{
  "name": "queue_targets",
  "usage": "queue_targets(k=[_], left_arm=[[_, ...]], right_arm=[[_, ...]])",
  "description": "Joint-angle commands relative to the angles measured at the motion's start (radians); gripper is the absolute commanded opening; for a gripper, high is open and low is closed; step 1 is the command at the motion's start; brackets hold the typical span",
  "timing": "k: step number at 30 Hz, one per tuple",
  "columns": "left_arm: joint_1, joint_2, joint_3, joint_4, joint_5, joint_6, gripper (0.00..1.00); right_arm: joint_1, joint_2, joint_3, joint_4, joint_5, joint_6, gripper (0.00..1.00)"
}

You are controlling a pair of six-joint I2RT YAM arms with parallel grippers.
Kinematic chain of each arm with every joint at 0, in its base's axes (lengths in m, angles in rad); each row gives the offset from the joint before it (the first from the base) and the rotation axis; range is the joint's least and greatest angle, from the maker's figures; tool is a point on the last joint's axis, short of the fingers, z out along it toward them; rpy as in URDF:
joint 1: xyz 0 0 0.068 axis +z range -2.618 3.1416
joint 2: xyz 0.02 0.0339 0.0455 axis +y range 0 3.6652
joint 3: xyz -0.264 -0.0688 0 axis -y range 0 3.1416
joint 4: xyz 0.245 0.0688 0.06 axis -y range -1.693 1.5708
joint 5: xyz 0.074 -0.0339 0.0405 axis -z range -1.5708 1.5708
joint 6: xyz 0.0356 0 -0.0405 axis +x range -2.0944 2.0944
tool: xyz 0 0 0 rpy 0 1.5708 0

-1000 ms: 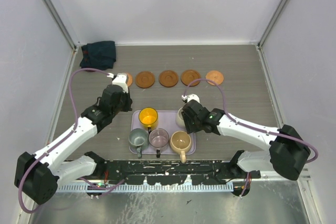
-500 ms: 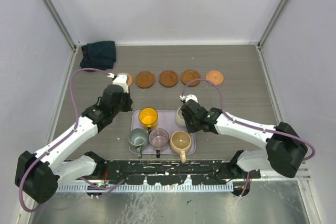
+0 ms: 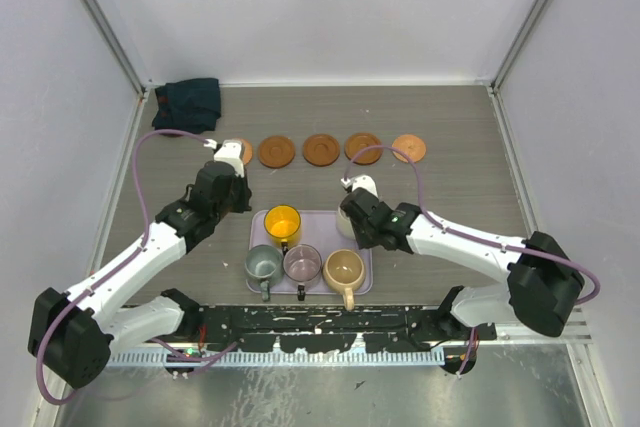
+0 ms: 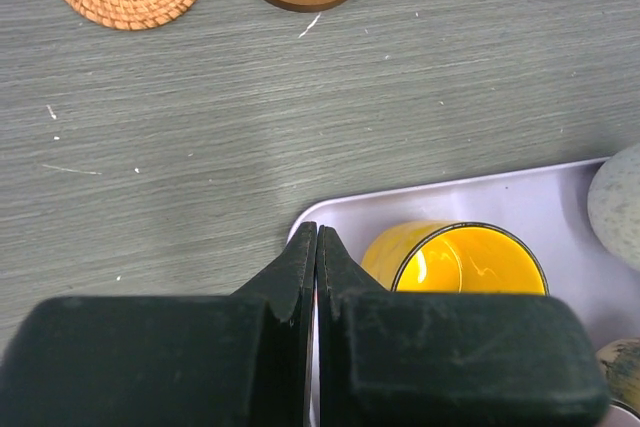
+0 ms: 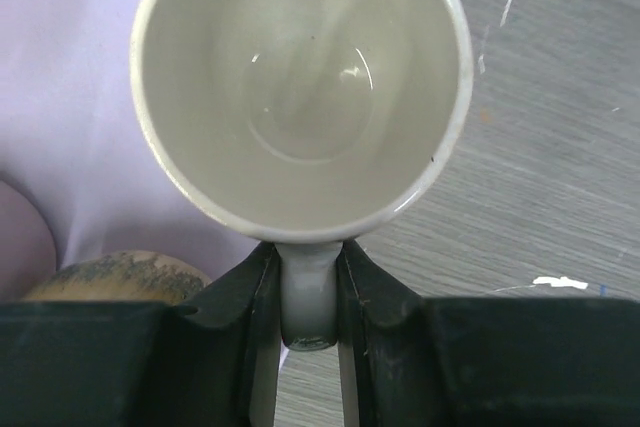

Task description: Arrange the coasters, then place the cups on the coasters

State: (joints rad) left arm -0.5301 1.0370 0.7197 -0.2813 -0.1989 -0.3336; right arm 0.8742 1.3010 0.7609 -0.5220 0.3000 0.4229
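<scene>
Row of coasters [image 3: 321, 149] set at 12 o'clock. Cup step beginning: right gripper [image 5: 310, 297] clamped on handle of cream-white cup [image 5: 300, 97], at tray [image 5: 60, 97] 2 o'clock corner. Left gripper [image 4: 316, 247] pressed together, empty. Next: lift clear, carry to a coaster.

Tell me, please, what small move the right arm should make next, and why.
Probably lift the white cup straight up, clear of the lilac tray. The right gripper has its jaws closed on the cup's handle, the cup is upright, and all five coasters in the far row lie bare, waiting for cups.
</scene>
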Motion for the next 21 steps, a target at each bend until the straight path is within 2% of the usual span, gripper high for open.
queue_targets(k=[1,8,11,21], left_arm=[[-0.001,-0.028,0.017,0.034,-0.04,-0.012,0.0],[0.0,-0.062,0.008,0.035,-0.067,-0.01,0.0],[-0.002,-0.073,0.002,0.034,-0.077,-0.008,0.0],[-0.002,-0.07,-0.008,0.042,-0.092,-0.005,0.0]], right_arm=[[-0.007,-0.051,0.118,0.061,0.195,-0.031,0.01],[-0.024,-0.014,0.207,0.131,0.319,-0.127,0.01],[-0.062,0.004,0.228,0.177,0.32,-0.16,0.01],[-0.373,0.101,0.259,0.457,0.176,-0.251,0.01]])
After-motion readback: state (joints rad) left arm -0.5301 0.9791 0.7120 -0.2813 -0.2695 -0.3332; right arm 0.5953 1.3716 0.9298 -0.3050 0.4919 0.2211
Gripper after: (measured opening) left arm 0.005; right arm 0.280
